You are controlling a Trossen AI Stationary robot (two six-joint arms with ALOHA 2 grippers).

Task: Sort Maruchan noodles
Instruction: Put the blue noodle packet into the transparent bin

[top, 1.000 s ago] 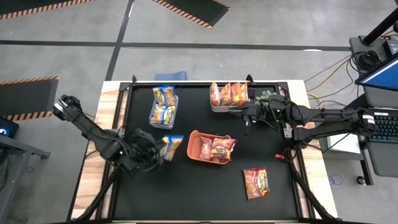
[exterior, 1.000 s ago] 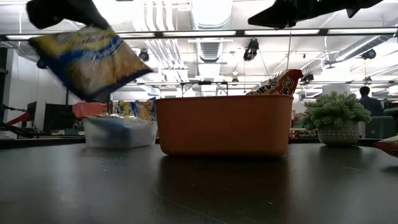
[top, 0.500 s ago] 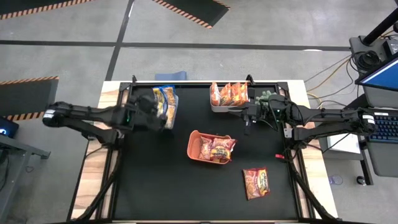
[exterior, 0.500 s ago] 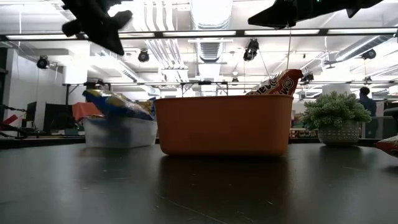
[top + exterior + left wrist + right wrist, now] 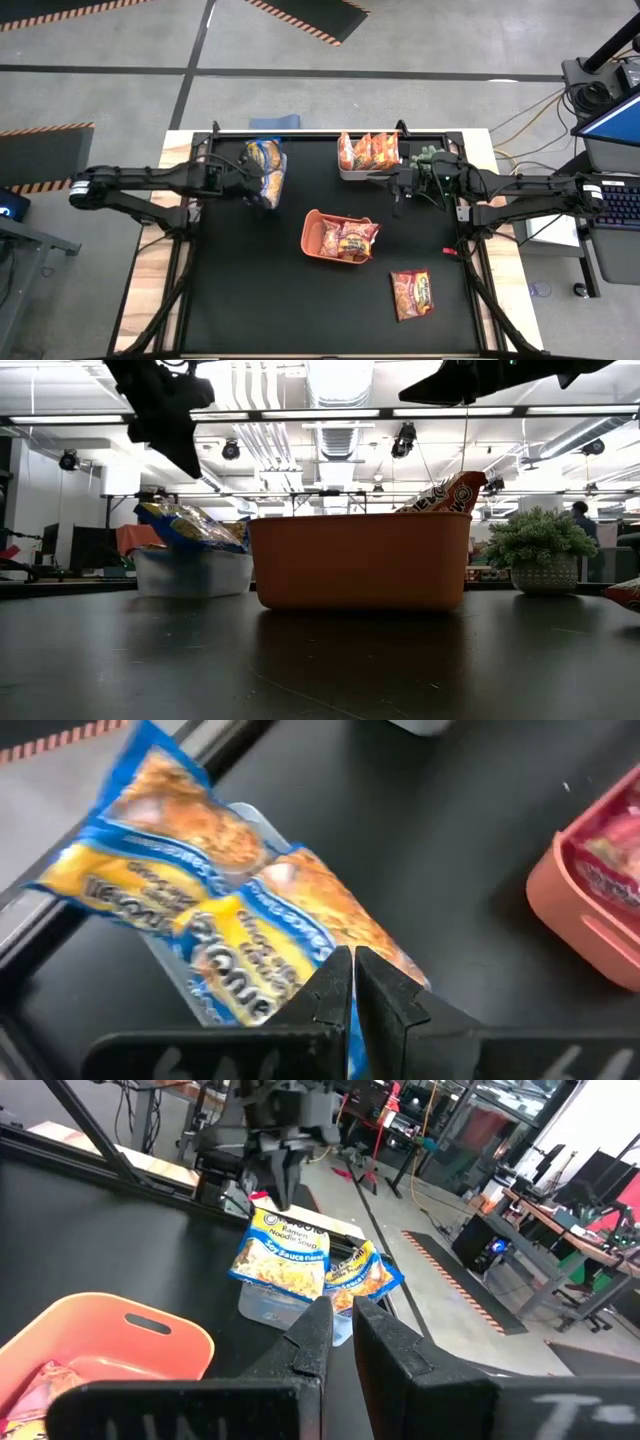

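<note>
Overhead, fluorescent ceiling lights [image 5: 300, 413] glow above black table [image 5: 250, 300].

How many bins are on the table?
3: a clear bin far left holding blue-and-yellow packets, a white bin far centre holding orange packets, an orange bin mid-table holding red packets.

One blue-and-yellow noodle packet [image 5: 281, 1261], propped on the clear bin [image 5: 272, 1304] at the far left of the desk, reads "Ramen Noodle Soup" and below it "Soy Sauce Flavor". Print on the other packets is too blurred to read.
</note>
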